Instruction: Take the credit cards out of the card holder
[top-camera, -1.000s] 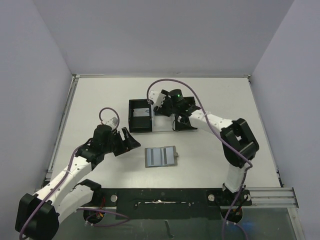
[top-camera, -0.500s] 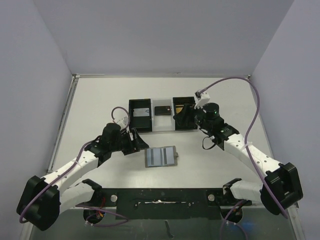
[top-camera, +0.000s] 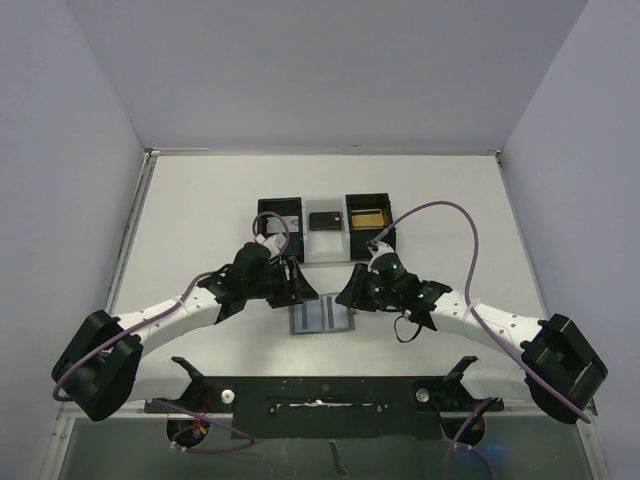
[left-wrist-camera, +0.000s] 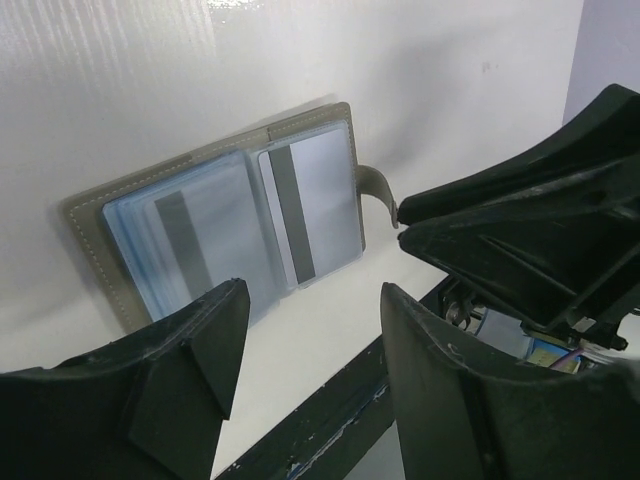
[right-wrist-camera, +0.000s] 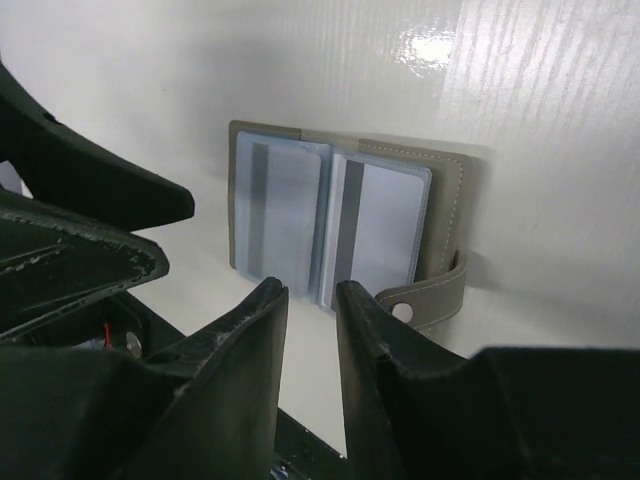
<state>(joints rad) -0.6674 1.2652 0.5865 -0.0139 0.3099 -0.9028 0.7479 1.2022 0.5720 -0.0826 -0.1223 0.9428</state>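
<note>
You see the holder (top-camera: 322, 315) open on the counter (top-camera: 200, 200), cards (right-wrist-camera: 385, 225) in both pockets, your left fingers (left-wrist-camera: 200, 340) spread at its far-left corner, your right fingers (right-wrist-camera: 250, 335) barely parted at its far-right.

Card holder (top-camera: 322, 315) lies between left gripper (top-camera: 299, 286) and right gripper (top-camera: 350, 293), tray (top-camera: 262, 230) behind it.

You can read nothing here: the cards (right-wrist-camera: 385, 225) in the open card holder (right-wrist-camera: 447, 210) show no legible letters, numbers or logos.
</note>
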